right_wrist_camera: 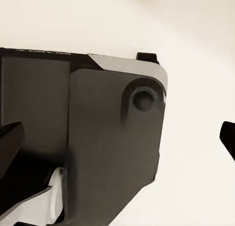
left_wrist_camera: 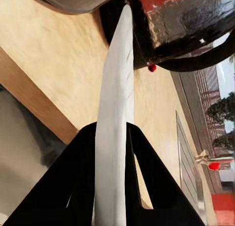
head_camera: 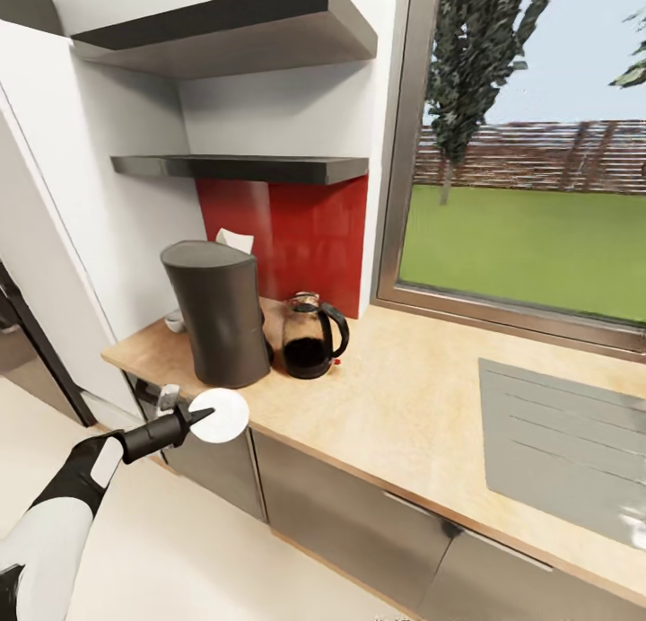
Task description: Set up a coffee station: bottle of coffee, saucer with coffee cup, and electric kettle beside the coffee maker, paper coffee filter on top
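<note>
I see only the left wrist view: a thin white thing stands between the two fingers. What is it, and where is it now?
Observer: A round white saucer, held by the left end effector at the counter's front edge.
Operator: What stands nearest to it?
Observer: The dark coffee maker, just behind the saucer, with the kettle close beside it.
Operator: Is there a cup?
Observer: A small white thing peeks out behind the coffee maker, probably the cup.

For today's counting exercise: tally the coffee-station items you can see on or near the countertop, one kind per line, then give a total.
Coffee maker: 1
Electric kettle: 1
Saucer, held in the left claw: 1
Coffee cup, behind the coffee maker: 1
Paper coffee filter: 1
Total: 5
</note>
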